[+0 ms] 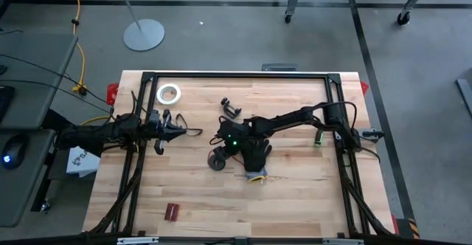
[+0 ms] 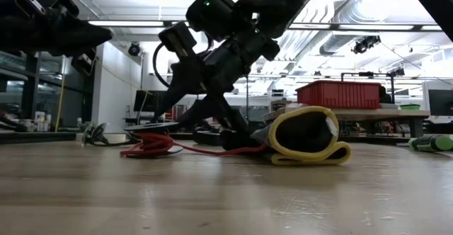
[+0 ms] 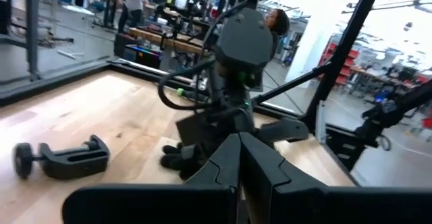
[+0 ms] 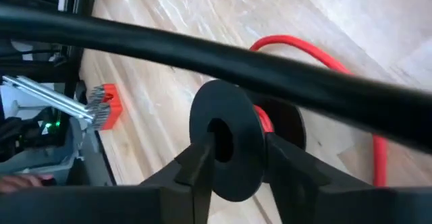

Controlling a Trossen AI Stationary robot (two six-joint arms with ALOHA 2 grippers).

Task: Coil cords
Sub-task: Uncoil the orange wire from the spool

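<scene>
A small black round spool (image 1: 217, 161) with thin red cord wound on it sits left of the black glove with a yellow cuff (image 1: 257, 155) at mid-table. My right gripper (image 1: 220, 149) reaches in from the right and is closing on the spool (image 4: 226, 143). Loose red cord (image 4: 317, 52) loops away from the spool and, in the low view, trails along the table (image 2: 205, 148) toward the glove (image 2: 304, 136). My left gripper (image 1: 179, 129) hangs shut and empty above the table's left part; its fingers meet in the left wrist view (image 3: 239, 160). My right gripper has the spool's near flange (image 4: 233, 177) between its two fingers. One finger (image 4: 199, 166) lies over the flange's outer face by the centre hole. The other (image 4: 283, 163) stands behind it beside the wound red cord. The fingers slant down from the table's right.
A white tape ring (image 1: 168, 94) lies far left and a black clamp (image 1: 232, 108) far centre, also in the left wrist view (image 3: 64, 160). A red hex key set lies near left and a green thing (image 1: 318, 136) at right. Bare wood shows along the near edge.
</scene>
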